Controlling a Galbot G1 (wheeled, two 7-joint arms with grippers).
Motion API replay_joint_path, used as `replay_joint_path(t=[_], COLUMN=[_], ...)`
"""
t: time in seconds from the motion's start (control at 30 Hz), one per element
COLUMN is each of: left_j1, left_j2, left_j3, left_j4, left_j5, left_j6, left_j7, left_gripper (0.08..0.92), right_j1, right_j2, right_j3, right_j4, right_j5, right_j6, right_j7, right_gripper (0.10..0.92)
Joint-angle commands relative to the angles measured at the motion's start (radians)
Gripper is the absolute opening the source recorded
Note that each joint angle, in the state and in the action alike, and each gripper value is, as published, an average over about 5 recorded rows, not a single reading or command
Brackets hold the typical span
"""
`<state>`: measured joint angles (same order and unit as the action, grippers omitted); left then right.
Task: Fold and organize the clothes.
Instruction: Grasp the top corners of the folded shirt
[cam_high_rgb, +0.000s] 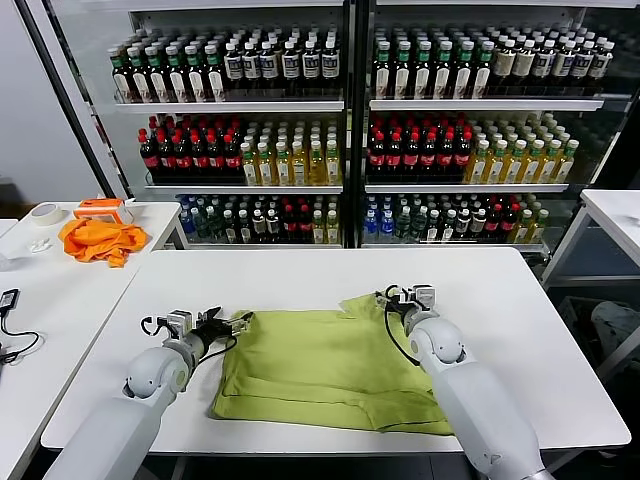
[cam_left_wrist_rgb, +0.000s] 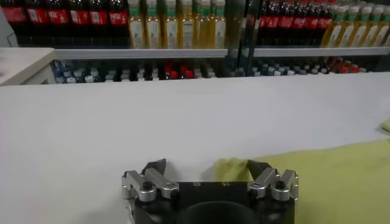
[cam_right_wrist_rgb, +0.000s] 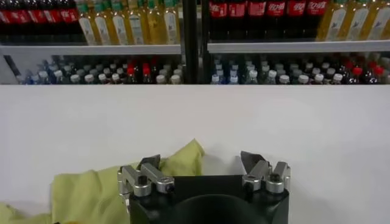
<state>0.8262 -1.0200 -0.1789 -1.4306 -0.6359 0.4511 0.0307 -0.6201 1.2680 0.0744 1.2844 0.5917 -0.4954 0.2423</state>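
Lime cotton T-shirt (cam_high_rgb: 325, 365) is spread on the white table (cam_high_rgb: 520, 340); soft, light, easily bunched. Its far corners are best pinched. Left gripper (cam_high_rgb: 238, 323) and right gripper (cam_high_rgb: 384, 296) are spread, holding nothing.

My T-shirt (cam_high_rgb: 325, 365) is soft matt cotton cloth, lightly creased. The table (cam_high_rgb: 300, 280) beneath is smooth, matt white. My left gripper (cam_left_wrist_rgb: 207, 173) shows bright metal knuckles on matt black plastic. Shelved bottles (cam_high_rgb: 290, 60) look glossy.
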Motion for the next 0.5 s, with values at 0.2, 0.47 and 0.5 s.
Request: replay_joint_path(t=[0.2, 0.47, 0.5], left_j1=[-0.003, 0.017, 0.019], left_j2=[-0.006, -0.014, -0.016], left_j3=[0.007, 0.003, 0.002], left_j4=[0.019, -0.001, -0.003], left_j5=[0.004, 0.002, 0.001], left_j6=[-0.003, -0.005, -0.005], left_j7=[0.014, 0.015, 0.015], left_gripper=[0.671, 0.437, 0.411], right_j1=[0.023, 0.017, 0.014], right_j2=[0.021, 0.022, 0.021], right_j3=[-0.012, -0.011, -0.01], right_j4=[-0.046, -0.028, -0.023], right_j5=[-0.005, -0.007, -0.007], right_j6=[-0.012, -0.018, -0.017], right_j7=[0.001, 0.005, 0.004], right_gripper=[0.595, 0.369, 0.335])
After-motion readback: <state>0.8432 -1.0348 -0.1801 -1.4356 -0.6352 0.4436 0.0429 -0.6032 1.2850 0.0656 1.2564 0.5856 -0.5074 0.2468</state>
